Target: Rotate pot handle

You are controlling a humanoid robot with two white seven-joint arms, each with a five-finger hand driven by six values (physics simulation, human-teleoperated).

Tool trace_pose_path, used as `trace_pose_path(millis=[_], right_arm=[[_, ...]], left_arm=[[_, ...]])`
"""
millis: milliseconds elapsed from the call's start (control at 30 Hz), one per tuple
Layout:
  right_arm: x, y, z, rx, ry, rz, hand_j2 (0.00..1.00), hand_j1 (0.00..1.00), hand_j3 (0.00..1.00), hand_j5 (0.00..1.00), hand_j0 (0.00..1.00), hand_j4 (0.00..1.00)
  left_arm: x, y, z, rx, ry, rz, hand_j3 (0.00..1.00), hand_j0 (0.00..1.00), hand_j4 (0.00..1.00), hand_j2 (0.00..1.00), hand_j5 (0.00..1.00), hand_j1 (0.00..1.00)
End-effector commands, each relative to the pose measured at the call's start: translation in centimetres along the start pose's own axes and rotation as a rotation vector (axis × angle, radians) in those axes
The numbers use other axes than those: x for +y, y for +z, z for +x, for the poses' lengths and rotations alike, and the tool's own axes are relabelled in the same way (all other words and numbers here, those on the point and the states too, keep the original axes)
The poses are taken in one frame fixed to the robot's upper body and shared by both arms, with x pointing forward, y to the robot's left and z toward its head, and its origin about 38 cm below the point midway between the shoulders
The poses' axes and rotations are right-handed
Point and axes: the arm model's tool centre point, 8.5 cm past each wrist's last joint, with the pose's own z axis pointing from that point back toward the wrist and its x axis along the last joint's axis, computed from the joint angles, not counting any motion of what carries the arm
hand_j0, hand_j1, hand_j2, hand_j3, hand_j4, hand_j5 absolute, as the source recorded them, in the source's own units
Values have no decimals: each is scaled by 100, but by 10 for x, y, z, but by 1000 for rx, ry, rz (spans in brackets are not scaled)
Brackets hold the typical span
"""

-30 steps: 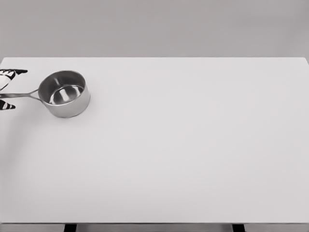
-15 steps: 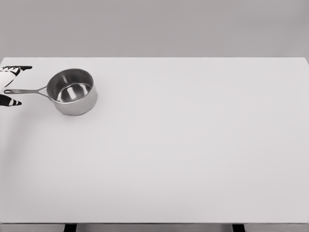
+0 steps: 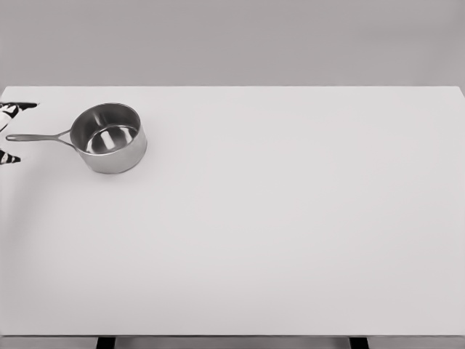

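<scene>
Your pot [image 3: 110, 137] is sitting upright on the bench [image 3: 290, 233], way over in the far left corner area, with its long thin handle [image 3: 40, 137] sticking out to the left, nearly parallel to the far edge. The handle tip stops just short of the bench's left edge.

As for the hand [image 3: 10, 131] (only a couple of dark-striped fingertips poke into view at the left border), one finger [image 3: 18, 107] shows above the handle tip and another [image 3: 9, 158] below it. They're spread either side of the handle and neither one looks to be touching it, so I'd call the hand open and holding nothing. Most of it is cut off by the frame, so take that with a grain of salt. You won't see the right arm anywhere.

Progress-wise: I can't tell you what angle the handle is supposed to end up at, so whether the rotation counts as done is a guess. With the handle free and the fingers clear of it, it reads like either a finished turn or a gap between pushes.

Room to move: heaps of bare bench to the right and toward you. The tight spots are the left edge, right by the handle tip, and the far edge, which isn't far behind the pot. Swinging the handle toward you looks safest.
</scene>
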Motion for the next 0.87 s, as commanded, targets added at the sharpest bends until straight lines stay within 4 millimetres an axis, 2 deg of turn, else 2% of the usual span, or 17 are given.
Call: trace_pose_path(millis=[0, 100, 200, 367, 433, 467, 533, 600, 633, 700, 767, 833], right_arm=[[0, 0, 0, 0, 0, 1, 100, 100, 100, 100, 100, 100], [0, 0, 0, 1, 0, 0, 100, 100, 100, 100, 100, 100], [0, 0, 0, 0, 0, 0, 100, 100, 100, 100, 100, 100], [0, 0, 0, 0, 0, 0, 100, 100, 100, 100, 100, 100], [0, 0, 0, 1, 0, 1, 100, 100, 100, 100, 100, 100], [0, 0, 0, 0, 0, 1, 100, 100, 100, 100, 100, 100], [0, 0, 0, 0, 0, 0, 100, 100, 100, 100, 100, 100], [0, 0, 0, 0, 0, 1, 100, 100, 100, 100, 100, 100], [0, 0, 0, 0, 0, 0, 100, 100, 100, 100, 100, 100], [0, 0, 0, 0, 0, 0, 100, 100, 100, 100, 100, 100], [0, 0, 0, 0, 0, 1, 100, 100, 100, 100, 100, 100], [0, 0, 0, 0, 0, 1, 100, 100, 100, 100, 100, 100]], left_arm=[[16, 12, -13, 29, -9, 31, 100, 100, 100, 100, 100, 100], [29, 38, -25, 61, -11, 97, 100, 100, 100, 100, 100, 100], [41, 49, -13, 28, -38, 155, 100, 100, 100, 100, 100, 100], [50, 44, 27, -91, -88, 199, 100, 100, 100, 100, 100, 100], [42, 44, 45, -141, -111, 176, 100, 100, 100, 100, 100, 100], [48, 43, 62, -184, -129, 197, 100, 100, 100, 100, 100, 100], [46, 39, 85, -243, -122, 230, 100, 100, 100, 100, 100, 100], [47, 42, 98, -282, -114, 246, 100, 100, 100, 100, 100, 100], [52, 45, 118, -339, -120, 270, 100, 100, 100, 100, 100, 100], [45, 45, 142, -397, -106, 292, 100, 100, 100, 100, 100, 100], [42, 49, 150, -419, -111, 290, 100, 100, 100, 100, 100, 100], [43, 49, 151, -420, -111, 290, 100, 100, 100, 100, 100, 100]])
